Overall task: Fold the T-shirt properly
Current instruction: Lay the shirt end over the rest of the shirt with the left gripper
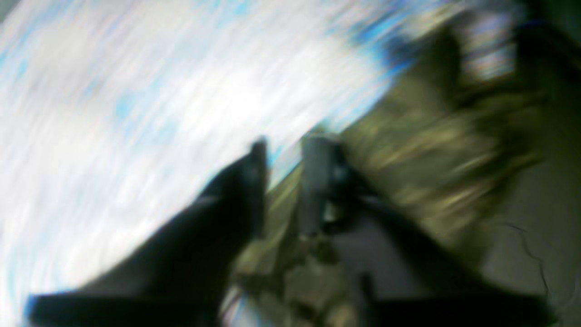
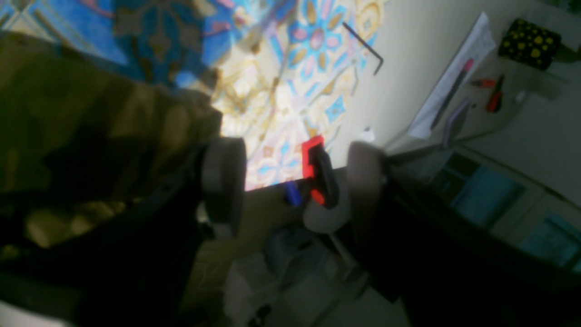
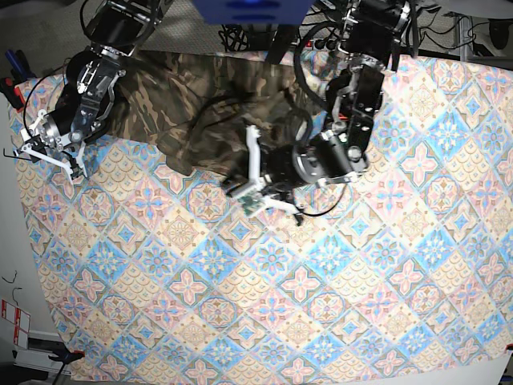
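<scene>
The camouflage T-shirt (image 3: 200,96) lies crumpled along the far side of the table, and black cables cross it. My left gripper (image 3: 247,191) is above the shirt's near edge, mid-table. In the blurred left wrist view its fingers (image 1: 258,190) stand close together with camouflage cloth (image 1: 408,150) beyond them; my left gripper (image 1: 288,190) is still closing, a little open and empty. My right gripper (image 3: 52,154) hangs by the table's left edge, beside the shirt's left end. Its pads (image 2: 222,181) stand wide apart with nothing between them, so my right gripper (image 2: 292,181) is open. The T-shirt (image 2: 81,118) lies just beside it.
The blue-and-cream patterned tablecloth (image 3: 321,305) covers the table. A black hex key (image 2: 365,45) lies on it near the left edge. A red clamp (image 2: 313,163) grips that edge. Beyond the edge stands a side surface with paper and pens (image 2: 454,77).
</scene>
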